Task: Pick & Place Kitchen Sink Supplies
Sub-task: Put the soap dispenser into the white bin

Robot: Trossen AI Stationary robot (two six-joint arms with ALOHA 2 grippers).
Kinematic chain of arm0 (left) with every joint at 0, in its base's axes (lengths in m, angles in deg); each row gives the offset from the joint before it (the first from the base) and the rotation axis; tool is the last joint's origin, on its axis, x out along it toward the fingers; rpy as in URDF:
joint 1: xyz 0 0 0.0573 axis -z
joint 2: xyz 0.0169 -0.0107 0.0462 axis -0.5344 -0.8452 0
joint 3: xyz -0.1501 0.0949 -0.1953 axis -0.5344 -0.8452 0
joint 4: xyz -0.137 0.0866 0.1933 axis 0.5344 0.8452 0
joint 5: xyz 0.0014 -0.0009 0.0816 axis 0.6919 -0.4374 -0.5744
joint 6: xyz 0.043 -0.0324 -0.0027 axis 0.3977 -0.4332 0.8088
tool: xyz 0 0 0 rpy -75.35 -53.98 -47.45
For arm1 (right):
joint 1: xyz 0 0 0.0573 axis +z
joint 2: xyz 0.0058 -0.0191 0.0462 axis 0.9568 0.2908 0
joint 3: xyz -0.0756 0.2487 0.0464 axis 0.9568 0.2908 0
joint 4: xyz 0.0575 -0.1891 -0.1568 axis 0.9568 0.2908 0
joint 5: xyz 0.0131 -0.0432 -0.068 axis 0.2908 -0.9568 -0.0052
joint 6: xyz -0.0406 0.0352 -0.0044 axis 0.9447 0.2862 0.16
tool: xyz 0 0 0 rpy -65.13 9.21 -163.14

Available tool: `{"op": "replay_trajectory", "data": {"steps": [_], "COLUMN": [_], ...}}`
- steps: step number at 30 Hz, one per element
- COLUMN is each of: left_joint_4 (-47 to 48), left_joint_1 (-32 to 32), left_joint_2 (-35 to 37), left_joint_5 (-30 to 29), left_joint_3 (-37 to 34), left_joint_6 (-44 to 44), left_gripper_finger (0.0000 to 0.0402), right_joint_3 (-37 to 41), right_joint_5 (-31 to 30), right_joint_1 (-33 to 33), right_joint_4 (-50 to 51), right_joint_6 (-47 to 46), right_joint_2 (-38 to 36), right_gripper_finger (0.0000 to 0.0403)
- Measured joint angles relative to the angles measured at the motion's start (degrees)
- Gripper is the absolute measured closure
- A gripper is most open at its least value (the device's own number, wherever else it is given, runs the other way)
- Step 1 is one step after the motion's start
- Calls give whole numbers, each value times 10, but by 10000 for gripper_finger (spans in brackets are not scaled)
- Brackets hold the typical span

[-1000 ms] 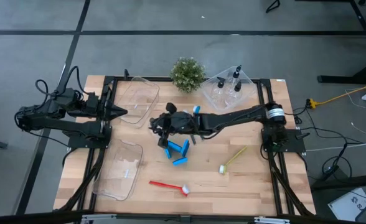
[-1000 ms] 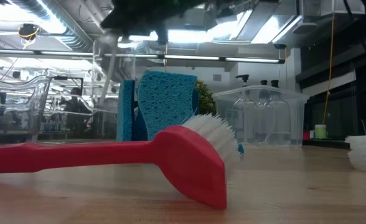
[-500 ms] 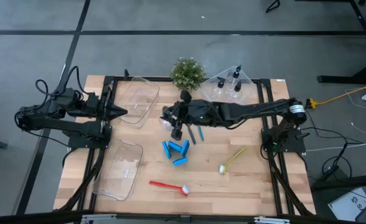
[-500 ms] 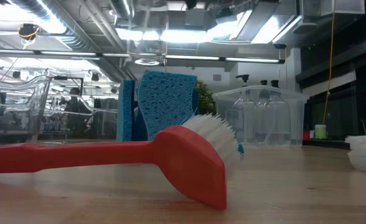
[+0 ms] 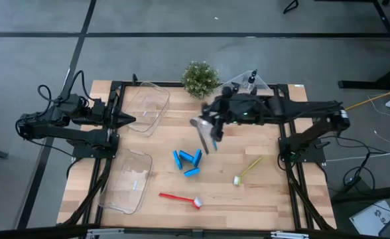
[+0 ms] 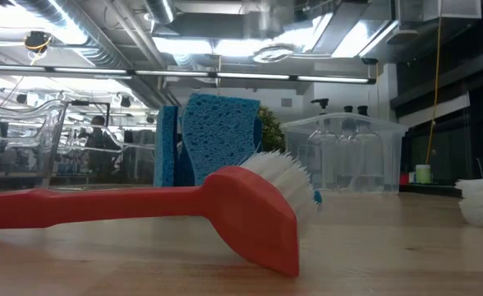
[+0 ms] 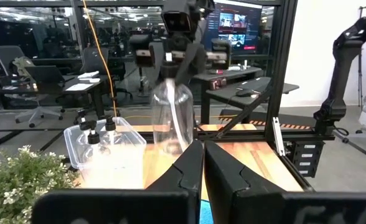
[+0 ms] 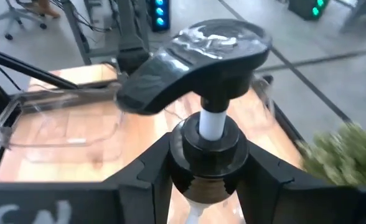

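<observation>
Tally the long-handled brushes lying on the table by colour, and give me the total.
Red brush: 1
Yellow-green brush: 1
Blue brush: 1, partly under the right arm
Total: 3

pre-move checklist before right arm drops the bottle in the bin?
1. Right hand shut on the bottle's neck: ok.
2. Bottle clear of the table, hanging upright in the left wrist view: ok.
3. Bin with two bottles already in it has free room: ok.
4. Bottle directly over that bin: not ok; in the high view the right hand sits beside it, toward the table's middle.
5. Plant out of the path: cannot tell; it stands close by.
6. Left hand shut, parked at the left edge: ok.
</observation>
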Motion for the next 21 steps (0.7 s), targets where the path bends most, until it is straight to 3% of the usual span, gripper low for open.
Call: {"op": "replay_trajectory", "data": {"steps": [8, 14, 21], "left_joint_4": [0, 0, 0], "left_joint_1": [0, 0, 0], "left_joint_2": [0, 0, 0], "left_joint_5": [0, 0, 0], "left_joint_3": [0, 0, 0], "left_joint_6": [0, 0, 0], "left_gripper_finger": [391, 389, 394], "right_joint_3": [2, 62, 155], "right_joint_5": [-112, -167, -186], "right_joint_1": [0, 0, -21], "right_joint_4": [123, 129, 108], "right_joint_6": [-59, -80, -115], "right_joint_2": [-79, -134, -198], "right_gripper_finger": [264, 269, 261]}}
